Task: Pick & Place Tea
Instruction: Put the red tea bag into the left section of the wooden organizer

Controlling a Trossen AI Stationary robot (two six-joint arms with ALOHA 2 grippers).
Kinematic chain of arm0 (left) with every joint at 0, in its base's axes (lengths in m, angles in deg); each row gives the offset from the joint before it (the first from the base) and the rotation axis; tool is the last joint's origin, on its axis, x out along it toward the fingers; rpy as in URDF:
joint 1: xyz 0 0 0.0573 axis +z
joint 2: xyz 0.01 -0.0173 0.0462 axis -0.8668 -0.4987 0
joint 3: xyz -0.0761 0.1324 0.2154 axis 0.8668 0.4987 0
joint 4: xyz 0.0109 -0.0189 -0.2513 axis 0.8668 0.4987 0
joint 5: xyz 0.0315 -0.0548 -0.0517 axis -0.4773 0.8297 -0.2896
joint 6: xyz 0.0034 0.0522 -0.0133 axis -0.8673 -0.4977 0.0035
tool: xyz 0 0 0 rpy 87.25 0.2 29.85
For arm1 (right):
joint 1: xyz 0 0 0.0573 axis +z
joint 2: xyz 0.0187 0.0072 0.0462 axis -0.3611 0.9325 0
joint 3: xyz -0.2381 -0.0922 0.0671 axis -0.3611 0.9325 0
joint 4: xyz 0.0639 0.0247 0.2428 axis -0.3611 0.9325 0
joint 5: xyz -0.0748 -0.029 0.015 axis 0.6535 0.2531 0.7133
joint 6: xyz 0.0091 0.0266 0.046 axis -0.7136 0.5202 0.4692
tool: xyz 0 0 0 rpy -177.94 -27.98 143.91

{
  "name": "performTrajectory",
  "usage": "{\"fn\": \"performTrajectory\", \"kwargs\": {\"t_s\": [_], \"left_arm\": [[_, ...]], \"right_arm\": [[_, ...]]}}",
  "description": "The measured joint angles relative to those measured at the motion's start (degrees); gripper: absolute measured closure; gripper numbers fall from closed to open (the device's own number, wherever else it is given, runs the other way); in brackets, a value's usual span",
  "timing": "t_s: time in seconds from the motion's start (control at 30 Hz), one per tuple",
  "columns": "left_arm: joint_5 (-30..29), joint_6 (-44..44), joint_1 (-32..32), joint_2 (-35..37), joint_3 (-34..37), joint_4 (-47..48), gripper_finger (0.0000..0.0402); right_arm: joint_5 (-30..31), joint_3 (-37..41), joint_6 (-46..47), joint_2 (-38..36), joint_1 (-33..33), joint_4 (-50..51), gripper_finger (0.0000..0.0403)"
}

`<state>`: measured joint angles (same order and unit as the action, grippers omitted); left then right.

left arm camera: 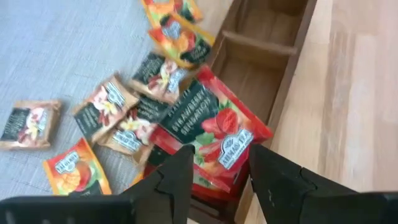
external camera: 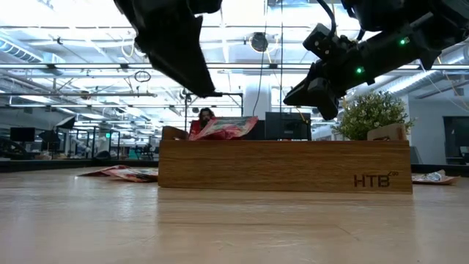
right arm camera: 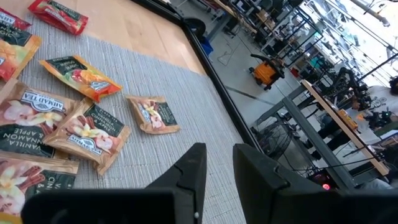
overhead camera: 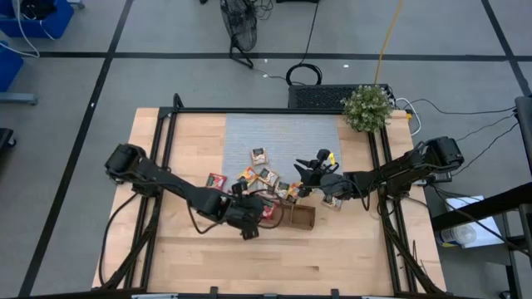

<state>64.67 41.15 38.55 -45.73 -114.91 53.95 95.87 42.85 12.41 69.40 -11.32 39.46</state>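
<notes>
**Ana:** Tea packets, where are they?

**Ben:** Start with the big things. The wood table has a grey mat on it. A long brown tray sits at the near edge of the mat. Most packets lie flat on the mat, just beside the tray, all mixed up and turned every which way. In the high view they are between the two arms. A plant stands at the far corner of the table.

**Ana:** What is the left gripper doing?

**Ben:** It hangs over one end of the tray. Its jaws stand partly open. Nothing is pinched between them. A red packet lies right under them.

**Ana:** How does that red one lie?

**Ben:** It is in the end box of the tray, on top of more red ones. It is slanted, picture side up. It is square, so no side is longer, but it is turned so its corners point along and across the tray. One corner leans over the tray wall. From the low view it pokes up above the tray rim.

**Ana:** And the right gripper?

**Ben:** It is up over the mat, past the pile. Its jaws are only a little apart. It holds nothing and touches nothing.
</notes>
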Motion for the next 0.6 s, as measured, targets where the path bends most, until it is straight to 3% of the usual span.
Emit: {"fn": "performTrajectory", "kwargs": {"t_s": [0.13, 0.2, 0.37, 0.6], "left_arm": [[0.9, -3.1, 1.0, 0.3, 0.0, -2.3, 0.0246], [3.8, -6.8, 1.8, 0.3, 0.0, -4.9, 0.0266], [11.5, -11.4, 4.7, -0.4, 0.0, -8.0, 0.0383], [15.3, -11.0, 6.5, -0.7, 0.0, -7.7, 0.0397]], "right_arm": [[0.0, 0.0, 0.0, 0.0, 0.0, 0.3, 0.0332], [0.0, 0.0, 0.0, 0.0, 0.0, 0.3, 0.0332], [0.0, 0.0, 0.0, 0.0, 0.0, 0.3, 0.0332], [0.0, 0.0, 0.0, 0.0, 0.0, 0.3, 0.0332]]}}
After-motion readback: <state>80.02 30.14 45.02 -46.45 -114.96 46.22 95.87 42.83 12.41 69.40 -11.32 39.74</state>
